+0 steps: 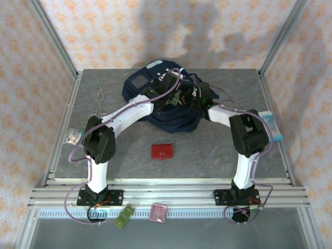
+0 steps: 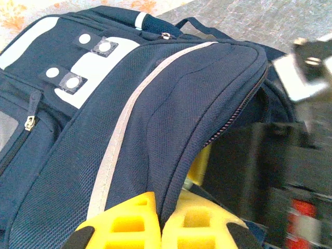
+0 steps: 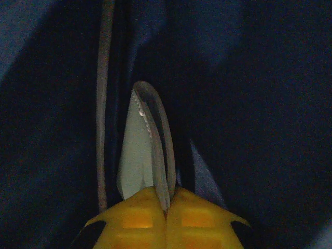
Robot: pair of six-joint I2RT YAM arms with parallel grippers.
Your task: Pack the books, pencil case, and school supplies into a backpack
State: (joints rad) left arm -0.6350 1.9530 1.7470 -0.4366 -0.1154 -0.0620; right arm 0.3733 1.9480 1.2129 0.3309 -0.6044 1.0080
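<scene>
The navy backpack lies at the back middle of the table with both arms reaching into it. My left gripper is shut on the zipper edge of the backpack's top flap, holding the mouth open. My right gripper is deep inside the dark backpack, shut on the edge of a pale grey flat item with a rounded end. A red square case lies on the table in front of the bag. A green case rests on the front rail. Books and pencil case are out of view.
A light-blue packet lies at the right table edge behind the right arm. A thin metal tool lies at back left, and a small packet at the left edge. A pink case sits on the front rail.
</scene>
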